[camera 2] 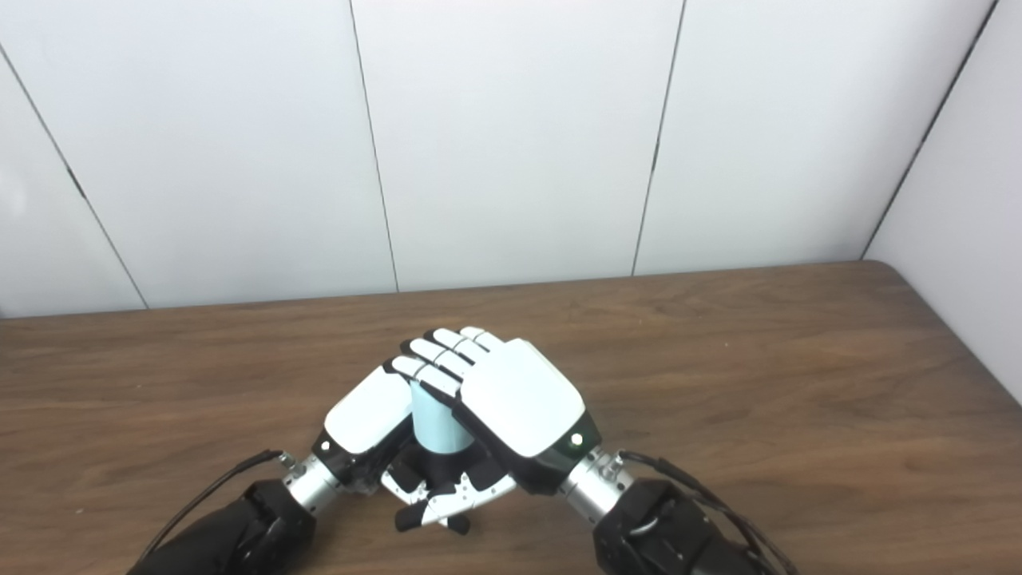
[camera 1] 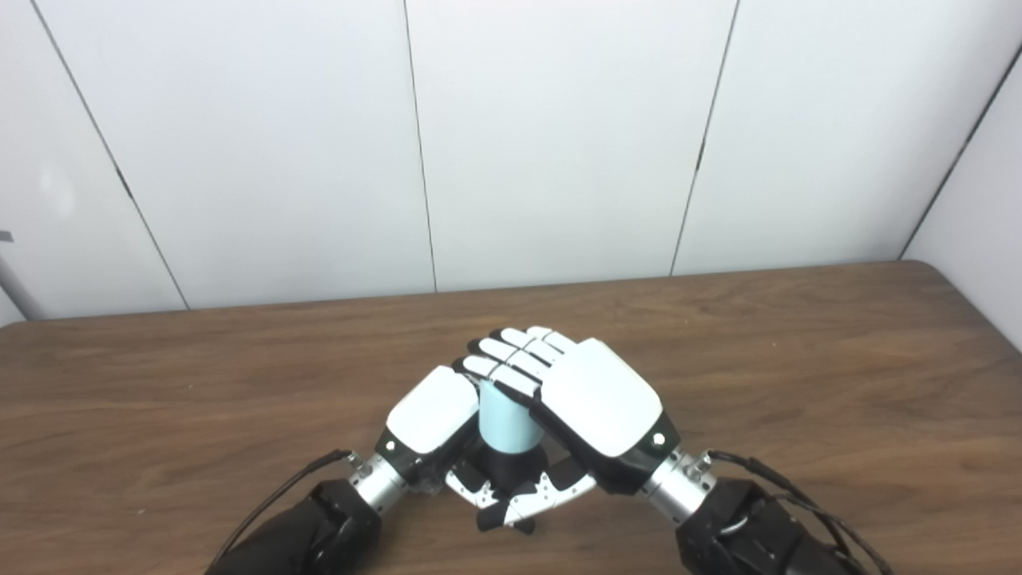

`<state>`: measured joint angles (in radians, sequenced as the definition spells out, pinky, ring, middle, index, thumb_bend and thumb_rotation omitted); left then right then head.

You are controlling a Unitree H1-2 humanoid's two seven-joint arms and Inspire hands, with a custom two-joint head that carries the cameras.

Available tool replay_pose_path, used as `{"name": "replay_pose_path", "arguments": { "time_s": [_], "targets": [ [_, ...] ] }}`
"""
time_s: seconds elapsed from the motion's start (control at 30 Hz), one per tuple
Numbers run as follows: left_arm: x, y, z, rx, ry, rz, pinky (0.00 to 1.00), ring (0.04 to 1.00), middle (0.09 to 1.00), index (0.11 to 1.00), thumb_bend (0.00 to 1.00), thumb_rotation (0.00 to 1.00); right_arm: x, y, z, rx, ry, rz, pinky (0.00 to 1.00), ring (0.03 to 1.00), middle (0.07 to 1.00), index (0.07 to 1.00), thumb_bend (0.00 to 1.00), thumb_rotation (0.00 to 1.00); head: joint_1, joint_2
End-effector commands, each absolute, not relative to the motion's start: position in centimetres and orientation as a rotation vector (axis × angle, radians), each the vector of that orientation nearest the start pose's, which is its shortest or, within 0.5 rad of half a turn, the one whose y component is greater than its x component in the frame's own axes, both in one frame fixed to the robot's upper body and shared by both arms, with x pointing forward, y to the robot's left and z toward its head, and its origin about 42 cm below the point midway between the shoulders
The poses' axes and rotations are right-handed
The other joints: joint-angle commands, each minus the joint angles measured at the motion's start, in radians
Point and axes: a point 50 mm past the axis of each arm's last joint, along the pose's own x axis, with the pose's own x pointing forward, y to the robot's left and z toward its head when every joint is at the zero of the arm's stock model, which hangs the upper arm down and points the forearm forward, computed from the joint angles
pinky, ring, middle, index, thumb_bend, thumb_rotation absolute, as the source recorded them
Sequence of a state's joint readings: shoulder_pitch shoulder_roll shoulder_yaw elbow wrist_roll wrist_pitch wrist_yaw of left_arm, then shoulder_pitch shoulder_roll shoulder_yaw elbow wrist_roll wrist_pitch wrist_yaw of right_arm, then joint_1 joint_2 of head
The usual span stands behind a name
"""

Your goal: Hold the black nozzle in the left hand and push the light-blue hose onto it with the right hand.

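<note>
Both hands meet at the middle of the near table. A short light-blue hose stands upright between them, its lower end on the black nozzle, which shows just beneath it. My left hand wraps the nozzle from the left, with its fingers hidden behind the hose. From the right, my right hand is open at the hose, and its fingers reach over the hose's top. Thumbs cross below the nozzle. In the right eye view the hose sits the same way.
The wooden table stretches away on all sides of the hands. White wall panels rise behind its far edge. Black cables run along both forearms at the bottom edge.
</note>
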<state>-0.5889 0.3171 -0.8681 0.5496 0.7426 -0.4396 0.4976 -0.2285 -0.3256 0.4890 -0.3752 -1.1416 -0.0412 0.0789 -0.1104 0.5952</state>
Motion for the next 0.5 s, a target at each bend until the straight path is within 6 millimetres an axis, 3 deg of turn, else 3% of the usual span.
{"name": "replay_pose_path", "arguments": {
  "time_s": [0.0, 0.1, 0.47],
  "targets": [
    [29.19, 10.34, 2.02, 0.932, -0.597, -0.798, 0.12, 0.165, 0.354, 0.482, 0.51, 0.02, 26.32, -14.83, 15.28, -1.545, -0.534, 0.655, 0.83, 0.864, 0.876, 0.823, 0.73, 0.98, -0.001, 0.000],
    [29.19, 10.33, 1.96, 0.930, -0.600, -0.791, 0.13, 0.178, 0.459, 0.483, 0.52, 0.00, 26.09, -14.82, 15.06, -1.569, -0.535, 0.653, 0.82, 0.869, 0.878, 0.824, 0.72, 0.97, -0.002, 0.000],
    [29.13, 10.29, 2.11, 0.941, -0.625, -0.788, 0.12, 0.165, 0.471, 0.487, 0.52, 0.00, 25.81, -14.79, 14.64, -1.571, -0.497, 0.673, 0.81, 0.866, 0.875, 0.819, 0.72, 0.96, -0.002, 0.000]
  ]
}}
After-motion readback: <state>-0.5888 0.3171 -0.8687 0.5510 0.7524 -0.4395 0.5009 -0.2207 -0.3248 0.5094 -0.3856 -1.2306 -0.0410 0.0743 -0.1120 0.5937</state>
